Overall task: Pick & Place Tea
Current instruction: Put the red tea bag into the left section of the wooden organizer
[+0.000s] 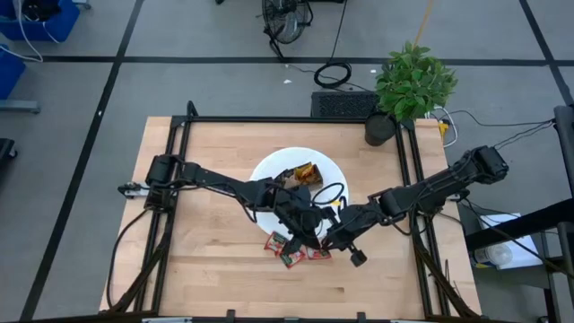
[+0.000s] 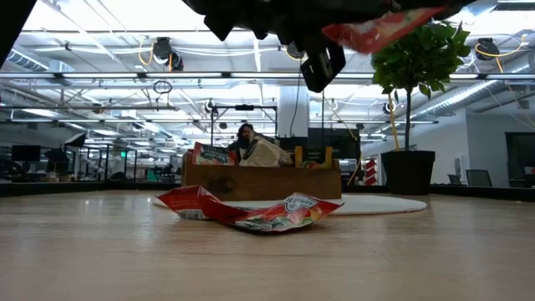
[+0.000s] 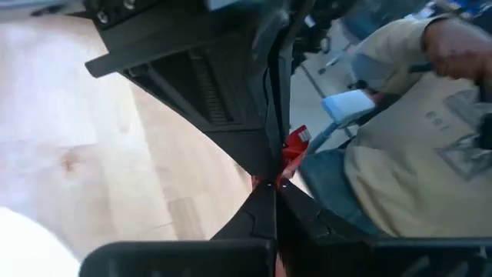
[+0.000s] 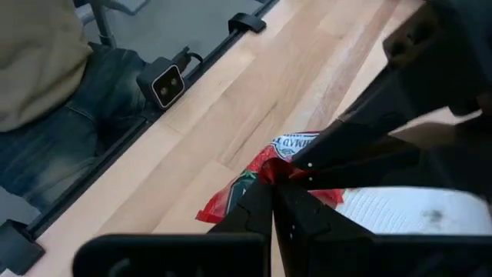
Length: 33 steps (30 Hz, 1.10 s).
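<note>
A red tea sachet (image 4: 265,173) is pinched between the clenched fingers of the right gripper (image 4: 270,185), and the same sachet appears to be nipped from the opposite edge by the left gripper (image 3: 270,178), whose fingers are likewise closed on red foil. Should both arms draw apart, the sachet could be torn or pulled out of one grip; that risk is raised by how little foil is caught at each fingertip.

Other red sachets (image 2: 251,211) are left on the wood below the fingers, with the wooden tray (image 2: 261,180) on the white plate (image 1: 265,170) beyond them. The height of the held sachet above the table is shown only by the low view; in the high view the sachet shows just below the meeting fingertips.
</note>
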Each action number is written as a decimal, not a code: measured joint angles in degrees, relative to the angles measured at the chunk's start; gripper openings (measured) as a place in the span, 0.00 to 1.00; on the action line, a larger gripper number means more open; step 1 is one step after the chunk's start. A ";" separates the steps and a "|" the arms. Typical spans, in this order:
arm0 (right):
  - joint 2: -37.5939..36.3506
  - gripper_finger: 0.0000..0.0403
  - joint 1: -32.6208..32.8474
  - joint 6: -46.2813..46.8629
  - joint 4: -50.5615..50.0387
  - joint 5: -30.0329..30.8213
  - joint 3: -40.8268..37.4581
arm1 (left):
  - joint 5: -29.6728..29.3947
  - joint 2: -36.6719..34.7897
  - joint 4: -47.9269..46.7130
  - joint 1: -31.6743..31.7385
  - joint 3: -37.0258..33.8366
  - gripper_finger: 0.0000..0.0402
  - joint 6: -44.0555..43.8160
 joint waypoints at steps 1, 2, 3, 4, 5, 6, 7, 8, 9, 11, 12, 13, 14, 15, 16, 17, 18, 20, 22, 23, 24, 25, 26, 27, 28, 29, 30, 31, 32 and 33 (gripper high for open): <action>0.00 0.00 0.00 0.78 -0.51 0.17 0.00 | -1.04 -0.35 -1.30 -0.23 0.00 0.01 0.70; 0.00 0.00 -0.01 1.50 -1.22 0.71 0.00 | -2.89 -1.32 -4.34 -0.60 0.00 0.01 1.86; -0.18 0.00 -0.12 2.32 -2.11 1.54 0.00 | -5.64 -2.25 -7.84 -0.96 0.00 0.01 3.61; -0.61 0.00 -0.15 3.37 -3.63 1.78 0.07 | -9.03 -3.28 -11.00 -1.35 0.06 0.01 5.56; -1.02 0.01 -0.15 4.37 -5.36 2.08 0.16 | -12.45 -4.64 -14.49 -1.88 0.16 0.01 7.03; -1.47 0.01 -0.06 5.40 -7.64 1.58 0.18 | -16.16 -6.24 -19.07 -2.48 0.20 0.01 7.69; -1.89 0.01 0.22 6.26 -10.24 1.66 0.02 | -19.84 -7.64 -23.68 -3.05 -0.02 0.01 7.83; -2.17 0.02 0.50 7.10 -11.98 2.08 -0.04 | -23.75 -8.91 -25.86 -3.67 -0.18 0.01 8.02; -2.53 0.02 0.71 7.91 -12.88 2.73 -0.04 | -27.61 -10.28 -26.86 -4.48 -0.23 0.00 8.19; -3.56 0.02 0.96 8.57 -14.20 6.13 -0.05 | -34.77 -14.18 -29.19 -5.99 -2.03 0.00 8.69; -4.34 0.02 1.17 8.57 -13.46 7.60 -0.42 | -37.81 -16.46 -28.84 -6.79 -3.35 0.00 8.92; -4.76 0.02 1.49 8.61 -12.95 8.36 -0.84 | -40.98 -18.77 -27.18 -7.55 -5.10 0.00 8.94; -5.15 0.02 1.71 8.56 -12.95 8.22 -1.27 | -44.72 -20.98 -25.01 -8.23 -7.58 0.00 8.88; -5.64 0.01 1.88 8.28 -12.42 8.31 -1.66 | -48.48 -23.17 -22.50 -9.00 -10.60 0.00 8.73; -6.30 0.01 2.07 8.02 -11.38 9.02 -2.23 | -51.98 -25.35 -18.96 -9.68 -14.70 0.00 8.75; -6.84 0.01 2.23 7.77 -10.50 10.31 -2.92 | -55.20 -27.30 -13.44 -10.13 -18.79 0.00 9.03; -7.45 0.01 2.25 7.28 -9.22 12.21 -3.72 | -57.65 -29.31 -6.79 -10.37 -23.23 0.00 9.12; -8.50 0.01 2.21 6.72 -6.70 16.19 -5.87 | -63.08 -32.58 7.51 -10.42 -33.18 0.00 9.47; -9.48 0.01 2.10 6.70 -3.95 20.35 -8.34 | -66.38 -32.56 24.33 -10.34 -42.64 0.00 9.61; -10.00 0.01 2.12 6.62 -1.99 22.91 -9.49 | -67.73 -32.08 31.82 -10.46 -47.13 0.00 10.33; -10.52 0.01 2.12 6.41 0.45 25.29 -10.70 | -69.45 -31.09 39.22 -10.83 -51.19 0.00 11.11; -11.04 0.01 2.10 5.70 3.51 28.05 -12.09 | -70.39 -29.19 48.48 -11.03 -53.84 0.00 11.63; -11.39 0.01 2.08 4.72 6.86 30.56 -13.70 | -71.40 -27.40 57.65 -11.07 -56.07 0.00 12.31; -11.45 0.01 1.97 3.18 10.28 33.10 -15.28 | -73.80 -25.88 64.70 -11.23 -58.56 0.00 13.16; -11.42 0.01 1.79 1.69 14.45 35.10 -16.82 | -76.49 -24.02 70.24 -11.55 -60.35 0.00 13.75; -11.37 0.01 1.67 0.16 18.69 36.55 -18.31 | -77.96 -21.83 74.44 -11.57 -61.32 0.00 13.82; -11.46 0.01 1.60 -1.59 22.64 37.66 -19.71 | -78.68 -19.66 77.60 -11.46 -61.89 0.00 13.63; -11.59 0.00 1.38 -3.51 26.30 37.94 -20.98 | -79.26 -17.79 79.72 -11.21 -62.07 0.00 13.45; -11.59 0.00 1.20 -5.16 29.94 37.78 -22.11 | -79.55 -16.26 81.21 -11.07 -61.99 0.00 13.37; -11.56 0.00 1.05 -6.66 33.07 37.71 -23.31 | -79.98 -14.89 81.79 -10.89 -61.50 0.00 12.88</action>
